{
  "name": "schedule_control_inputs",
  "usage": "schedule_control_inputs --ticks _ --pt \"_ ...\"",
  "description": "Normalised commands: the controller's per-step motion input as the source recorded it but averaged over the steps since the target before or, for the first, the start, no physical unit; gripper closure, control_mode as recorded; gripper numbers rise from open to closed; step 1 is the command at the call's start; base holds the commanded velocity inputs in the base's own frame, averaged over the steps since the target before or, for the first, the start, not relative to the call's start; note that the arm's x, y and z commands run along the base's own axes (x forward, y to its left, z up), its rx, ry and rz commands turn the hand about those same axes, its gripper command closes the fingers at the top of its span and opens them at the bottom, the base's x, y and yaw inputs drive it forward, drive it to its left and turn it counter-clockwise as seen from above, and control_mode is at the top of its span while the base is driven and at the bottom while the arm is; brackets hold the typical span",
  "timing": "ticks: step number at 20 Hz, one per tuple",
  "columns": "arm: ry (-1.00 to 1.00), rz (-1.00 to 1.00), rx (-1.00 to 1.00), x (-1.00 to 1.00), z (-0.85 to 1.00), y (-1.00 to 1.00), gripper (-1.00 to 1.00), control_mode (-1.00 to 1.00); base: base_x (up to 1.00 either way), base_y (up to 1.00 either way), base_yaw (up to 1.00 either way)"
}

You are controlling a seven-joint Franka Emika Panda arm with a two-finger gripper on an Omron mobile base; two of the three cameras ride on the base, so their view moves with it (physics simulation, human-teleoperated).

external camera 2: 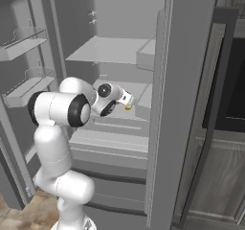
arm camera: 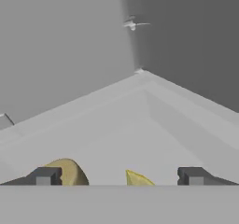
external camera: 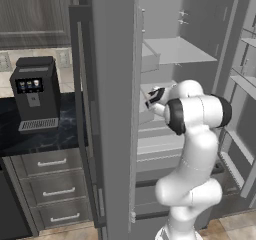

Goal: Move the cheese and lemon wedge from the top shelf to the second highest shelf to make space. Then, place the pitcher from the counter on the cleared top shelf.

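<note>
1. Inside the open fridge, the gripper (arm camera: 119, 176) hangs just above the second highest shelf (arm camera: 140, 125), with its two fingers standing wide apart and nothing between them held.
2. On this shelf, the lemon wedge (arm camera: 137, 178) lies between the fingertips, touching neither one.
3. Beside the lemon wedge, the cheese (arm camera: 70, 171) sits on the same shelf, partly hidden behind one fingertip (arm camera: 44, 176).
4. Above the second highest shelf, the top shelf (external camera 2: 112, 49) is bare.
5. Outside the fridge, a black coffee machine (external camera: 35, 91) stands on the counter (external camera: 45, 136).
</note>
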Motion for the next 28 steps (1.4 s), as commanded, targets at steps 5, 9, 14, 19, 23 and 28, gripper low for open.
schedule_control_inputs --ticks 5,9,14,19,23,28 --pt "0.00 0.05 -0.04 -0.65 0.50 -0.04 -1.00 -1.00 0.00 0.00 0.00" --pt "0.00 0.08 -0.02 -0.62 0.45 -0.08 -1.00 -1.00 0.00 0.00 0.00" --pt "0.07 0.16 0.00 -0.65 0.34 0.00 -1.00 -1.00 0.00 0.00 0.00" --pt "0.10 0.22 -0.01 -0.86 0.04 0.00 -1.00 -1.00 0.00 0.00 0.00" --pt "0.00 0.23 0.00 -0.87 -0.12 0.00 -1.00 -1.00 0.00 0.00 0.00" --pt "0.00 0.20 -0.01 -0.90 0.01 0.04 -1.00 -1.00 0.00 0.00 0.00"
